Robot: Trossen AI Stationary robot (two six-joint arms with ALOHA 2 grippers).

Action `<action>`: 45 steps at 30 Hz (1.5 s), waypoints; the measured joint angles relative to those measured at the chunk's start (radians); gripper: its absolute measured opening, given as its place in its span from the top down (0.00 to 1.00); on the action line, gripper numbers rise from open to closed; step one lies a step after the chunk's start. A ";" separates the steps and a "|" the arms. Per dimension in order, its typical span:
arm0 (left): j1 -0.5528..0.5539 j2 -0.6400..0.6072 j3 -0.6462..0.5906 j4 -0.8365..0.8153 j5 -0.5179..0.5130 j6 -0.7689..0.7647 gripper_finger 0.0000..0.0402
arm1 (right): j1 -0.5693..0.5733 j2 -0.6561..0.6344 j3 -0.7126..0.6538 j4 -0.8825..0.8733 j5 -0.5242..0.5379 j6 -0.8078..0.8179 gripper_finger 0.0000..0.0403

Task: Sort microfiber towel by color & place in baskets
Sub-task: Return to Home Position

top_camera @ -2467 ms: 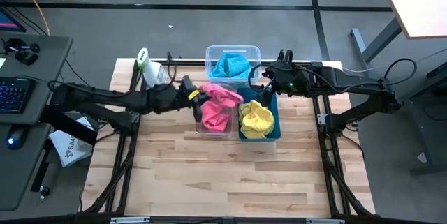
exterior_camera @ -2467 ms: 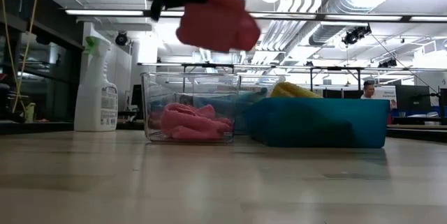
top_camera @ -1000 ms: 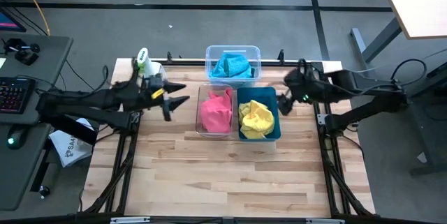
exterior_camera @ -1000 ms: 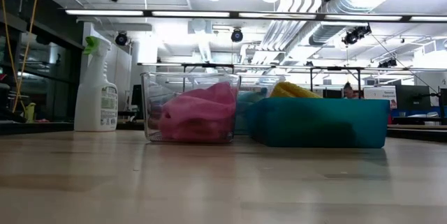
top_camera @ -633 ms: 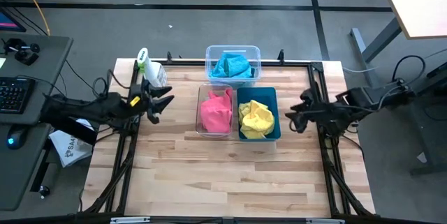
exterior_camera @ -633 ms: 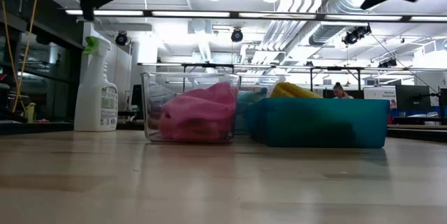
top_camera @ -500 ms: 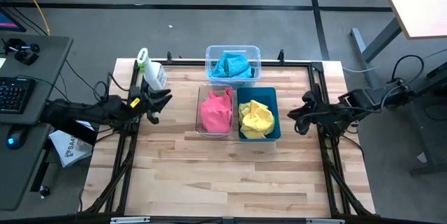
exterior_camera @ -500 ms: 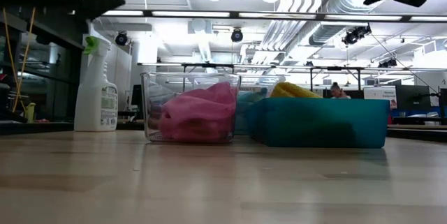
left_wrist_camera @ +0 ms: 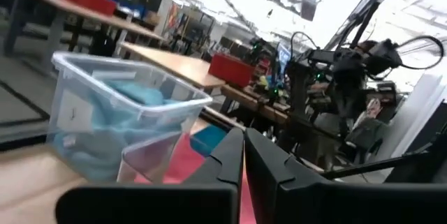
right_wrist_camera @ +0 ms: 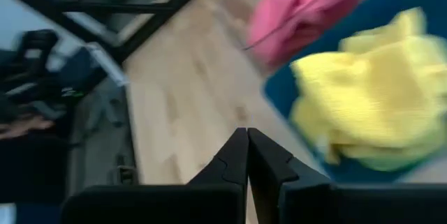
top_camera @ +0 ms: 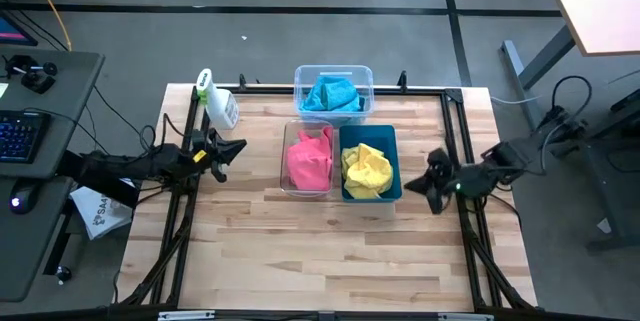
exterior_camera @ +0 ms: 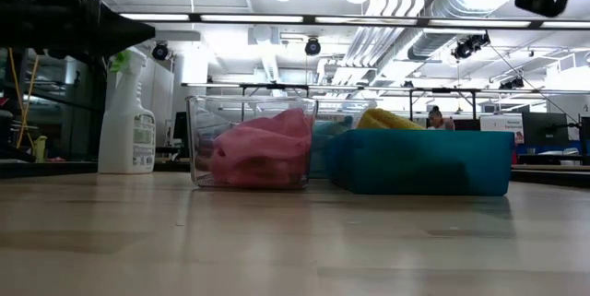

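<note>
The left hand (left_wrist_camera: pixel 243 135) was clenched shut on nothing, its two dark fingertips pressed together. From above, it hung over the left edge of the counter (top_camera: pixel 300 251), near the white spray bottle (top_camera: pixel 216 104) and well apart from the bins. It pointed toward the middle of the counter. The right hand (right_wrist_camera: pixel 246 133) was clenched in the same way, fingertips together with nothing between them. It hung over the right edge of the counter, near the teal bin (top_camera: pixel 397 161) but not touching it.

The three bins stood in a tight group at the back middle of the counter. The near clear bin (top_camera: pixel 308 192) held the pink towels (top_camera: pixel 308 158), heaped loosely. In the low view the heap rose almost to the bin's rim. The teal bin sat just beside it on the right, and the two looked to be touching along their long sides. The yellow towel (top_camera: pixel 367 168) lay crumpled inside the teal bin, and its top showed a little above the rim in the low view. The far clear bin (top_camera: pixel 303 79) stood behind those two, straddling the line where they met. It held the blue towel (top_camera: pixel 332 93), bunched in the middle.

The spray bottle stood upright at the back left corner, its green-tipped nozzle at the top. In the room beyond the counter a person (exterior_camera: pixel 433 119) showed small and far off, above the teal bin's rim.
</note>
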 joint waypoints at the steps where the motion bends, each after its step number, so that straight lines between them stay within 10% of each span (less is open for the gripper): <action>1: 0.000 0.003 0.001 -0.008 0.000 -0.013 0.99 | 0.019 -0.006 -0.043 0.063 0.003 0.000 1.00; 12: 0.000 0.003 0.001 -0.020 0.003 -0.021 1.00 | 0.002 -0.179 -0.368 0.514 0.093 -0.204 1.00; 20: 0.000 0.003 0.001 -0.020 0.003 -0.020 1.00 | -0.259 -0.422 -0.501 0.618 -0.159 -0.472 1.00; 30: 0.000 0.003 0.001 -0.020 0.003 -0.020 1.00 | -0.322 -0.659 -0.773 0.935 -0.270 -0.588 1.00; 45: 0.000 0.003 0.001 -0.020 0.003 -0.020 1.00 | -0.322 -0.718 -0.808 0.744 -0.196 -0.742 1.00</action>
